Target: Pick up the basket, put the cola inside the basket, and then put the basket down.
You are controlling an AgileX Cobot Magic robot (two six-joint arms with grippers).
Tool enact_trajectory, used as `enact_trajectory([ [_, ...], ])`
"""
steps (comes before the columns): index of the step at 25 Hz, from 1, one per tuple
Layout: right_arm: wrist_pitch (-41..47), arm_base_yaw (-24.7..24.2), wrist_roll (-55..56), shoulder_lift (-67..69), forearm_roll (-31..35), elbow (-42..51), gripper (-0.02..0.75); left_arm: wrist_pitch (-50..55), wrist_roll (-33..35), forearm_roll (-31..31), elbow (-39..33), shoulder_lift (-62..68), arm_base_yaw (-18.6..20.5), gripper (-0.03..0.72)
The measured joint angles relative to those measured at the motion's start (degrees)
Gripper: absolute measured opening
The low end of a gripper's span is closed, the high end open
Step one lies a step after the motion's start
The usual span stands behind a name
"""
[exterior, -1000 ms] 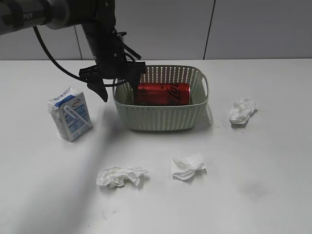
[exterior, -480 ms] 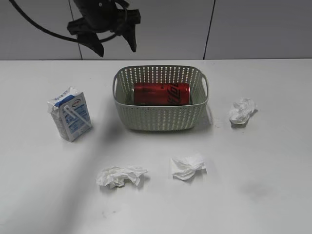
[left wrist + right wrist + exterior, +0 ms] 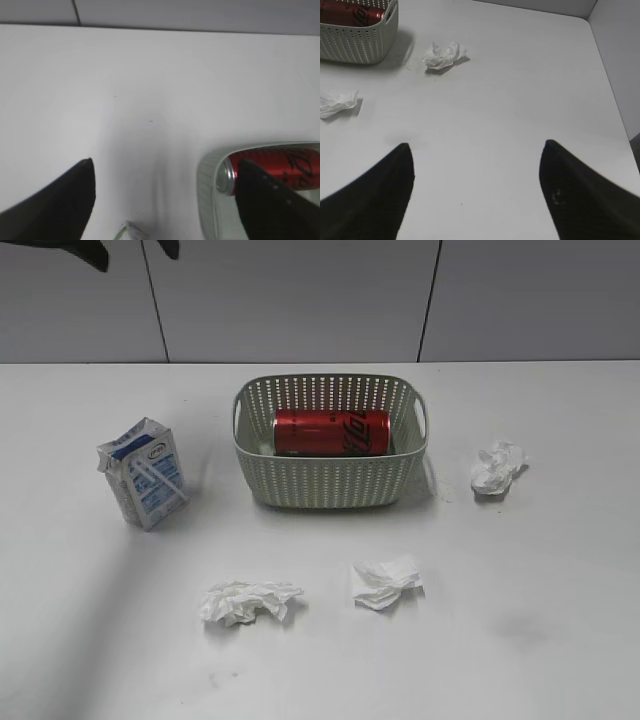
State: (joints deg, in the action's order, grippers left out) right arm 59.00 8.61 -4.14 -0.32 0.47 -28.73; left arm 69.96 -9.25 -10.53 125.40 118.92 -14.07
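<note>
Grey wall panels stand behind a white desk (image 3: 560,640) that carries everything in view. At the far middle of the desk sits the basket (image 3: 330,482), flat on the surface with nothing gripping it. Inside it lies the cola (image 3: 331,432), tipped on its side with its length running left to right along the basket's floor; no other item shows in the basket. The left wrist view catches one rounded corner of the basket with the can's silver end inside it.

Judging from this layout, the task looks essentially complete: the can is in the basket and the basket rests on the desk. Nothing seems left but for the arms to clear away.

The left claw (image 3: 165,200) hangs well above the desk to the left of the basket, its two dark fingers spread wide with only bare surface between them, so it is released and empty. In the exterior view only dark tips of it show at the top left edge. The right claw (image 3: 475,195) is likewise spread and empty, over bare desk to the right, well apart from the basket.

Off to the left stands a blue-and-white milk carton (image 3: 144,472), outside the basket. Three crumpled tissues lie loose: one right of the basket (image 3: 497,467), two nearer (image 3: 248,601) (image 3: 385,583).
</note>
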Motion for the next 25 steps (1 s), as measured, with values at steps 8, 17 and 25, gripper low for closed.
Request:
enact_trajectory([
  [8, 0.0, 0.0, 0.0, 0.0, 0.0, 0.0, 0.592, -0.2, 3.2, 3.6, -14.5, -10.9, 5.6, 0.661],
  [17, 0.0, 0.0, 0.1, 0.0, 0.0, 0.0, 0.592, -0.2, 9.3, 6.3, -44.7, -25.5, 6.1, 0.645],
  [25, 0.0, 0.0, 0.1, 0.0, 0.0, 0.0, 0.592, -0.8, 9.6, 6.9, -72.2, -39.9, 6.1, 0.63],
])
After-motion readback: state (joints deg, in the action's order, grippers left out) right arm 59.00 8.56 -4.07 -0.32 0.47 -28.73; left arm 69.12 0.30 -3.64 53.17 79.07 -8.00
